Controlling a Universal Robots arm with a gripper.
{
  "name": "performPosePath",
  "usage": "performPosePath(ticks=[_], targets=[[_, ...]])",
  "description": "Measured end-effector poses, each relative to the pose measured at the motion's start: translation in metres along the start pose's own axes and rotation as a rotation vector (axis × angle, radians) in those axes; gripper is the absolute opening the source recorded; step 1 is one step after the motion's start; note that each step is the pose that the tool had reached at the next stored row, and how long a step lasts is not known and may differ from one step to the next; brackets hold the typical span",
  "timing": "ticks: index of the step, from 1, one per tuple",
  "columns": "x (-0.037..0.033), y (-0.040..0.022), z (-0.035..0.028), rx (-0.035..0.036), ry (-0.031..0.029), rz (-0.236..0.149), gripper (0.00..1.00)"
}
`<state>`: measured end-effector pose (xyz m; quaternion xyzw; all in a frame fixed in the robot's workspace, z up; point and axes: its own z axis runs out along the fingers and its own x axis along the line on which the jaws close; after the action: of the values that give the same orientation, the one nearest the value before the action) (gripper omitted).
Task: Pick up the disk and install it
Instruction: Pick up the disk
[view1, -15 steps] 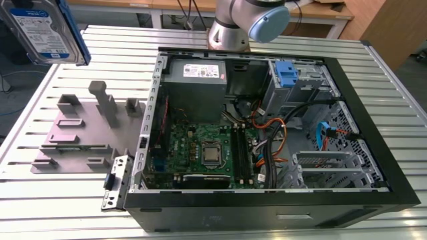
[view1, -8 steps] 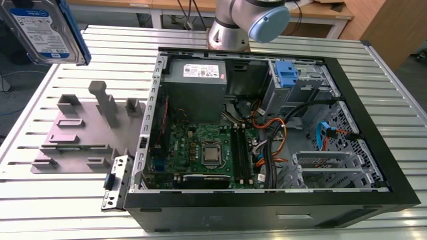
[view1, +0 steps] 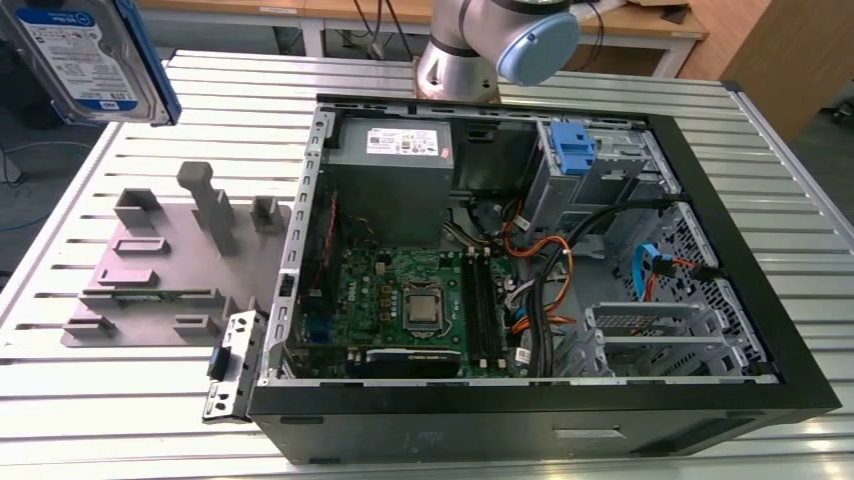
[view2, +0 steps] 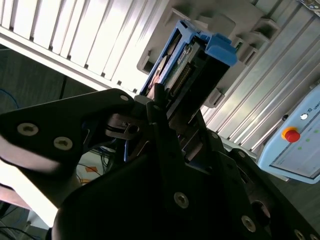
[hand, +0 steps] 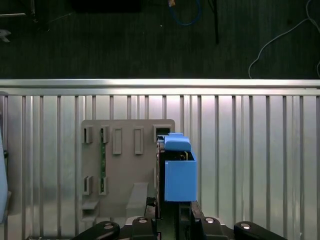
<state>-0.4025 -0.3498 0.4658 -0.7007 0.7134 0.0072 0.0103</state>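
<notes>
My gripper (hand: 175, 210) is clamped on the disk (view1: 83, 50), with the grey fixture (hand: 125, 165) below me. Pickup looks done; installing demands squaring it to the case (view1: 534, 425).

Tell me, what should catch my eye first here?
An open computer case lies on the slatted metal table, its green circuit board bared. At the exterior view's upper left the disk, with a white and blue label, hangs in the air; in both wrist views the hand clamps it.
</notes>
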Motion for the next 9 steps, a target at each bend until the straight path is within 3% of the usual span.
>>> performPosePath(ticks=[5,9], targets=[[-0.0002,-0.0001,-0.0092,0.0,0.0,0.0,0.35],[-0.0003,-0.0001,-0.0099,-0.0001,0.0,0.0,0.35]])
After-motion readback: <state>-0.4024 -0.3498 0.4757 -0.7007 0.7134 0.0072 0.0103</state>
